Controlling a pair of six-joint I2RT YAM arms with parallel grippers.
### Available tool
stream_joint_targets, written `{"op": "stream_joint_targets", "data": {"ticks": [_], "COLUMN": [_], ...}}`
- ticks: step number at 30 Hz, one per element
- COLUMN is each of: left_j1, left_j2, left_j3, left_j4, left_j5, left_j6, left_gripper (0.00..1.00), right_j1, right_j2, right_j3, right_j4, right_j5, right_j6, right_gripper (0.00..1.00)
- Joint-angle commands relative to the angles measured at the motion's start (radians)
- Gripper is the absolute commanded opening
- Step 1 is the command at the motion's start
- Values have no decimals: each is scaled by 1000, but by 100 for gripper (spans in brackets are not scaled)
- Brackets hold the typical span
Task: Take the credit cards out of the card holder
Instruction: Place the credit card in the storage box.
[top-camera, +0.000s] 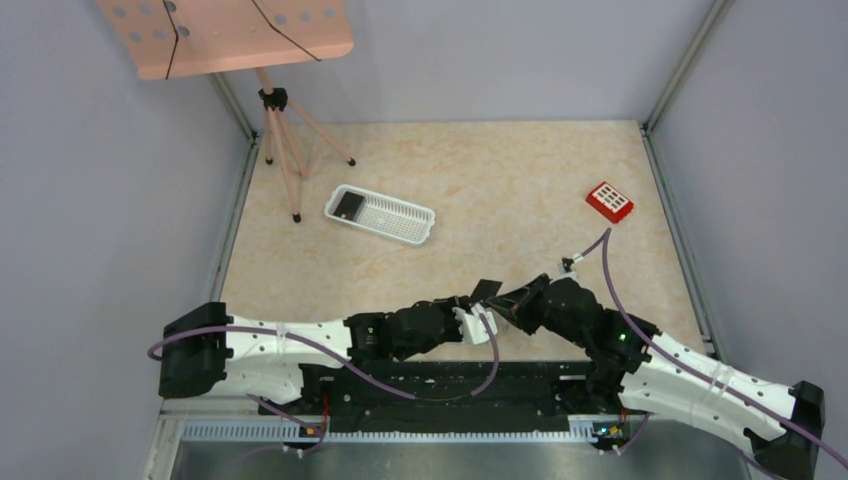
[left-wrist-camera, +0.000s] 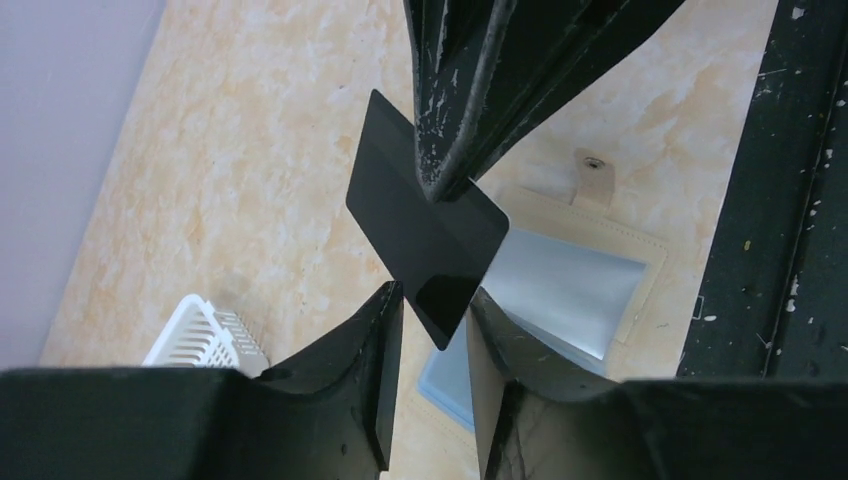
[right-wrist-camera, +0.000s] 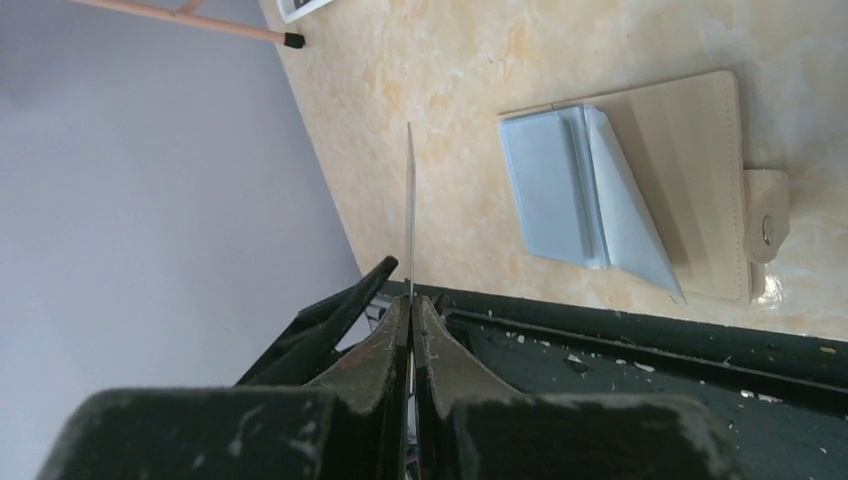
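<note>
Black card (left-wrist-camera: 420, 240) pinched by right claw (right-wrist-camera: 410, 308), left claw (left-wrist-camera: 435, 296) slightly open.

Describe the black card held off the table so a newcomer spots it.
Where both arms meet at the near edge of the table, the right gripper pinches a black card in the air over the open card holder. The other dark card lies in the white basket farther back.

black card (left-wrist-camera: 420, 250), beige-blue card holder (right-wrist-camera: 620, 190)

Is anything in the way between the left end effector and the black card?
No, nothing visible. The black card pokes between the fingers of the left end effector, while the right end effector pinches it.
</note>
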Motion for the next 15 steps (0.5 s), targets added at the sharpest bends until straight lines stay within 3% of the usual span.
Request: {"op": "stream_joint_targets", "data": {"ticks": [1,4,9,12,15], "left_j1": [-5,-5,-2,30,95], "left_j2": [4,3,-5,-27,-54], "left_j3": [34,36,42,55,59], "left_j4": [68,58,28,-24,-51], "left_j5": [13,8,-40,-6,73], "left_j6": [-23,-65,-199,-307,-442], "left_gripper": [16,0,0,0,0], "right_j1": [-8,-8,-9,-9,-8], "right_j2": [-8,-18,-103,-191,-279], "right_j3": [8,3,-3,-23,-67], "right_j4": [54,58,47,59,111], "right_j5": [-15,5,89,126,133], "right_j6": [0,-49,-195,-295,-411], "right_gripper": [0,2,41,51,53]}}
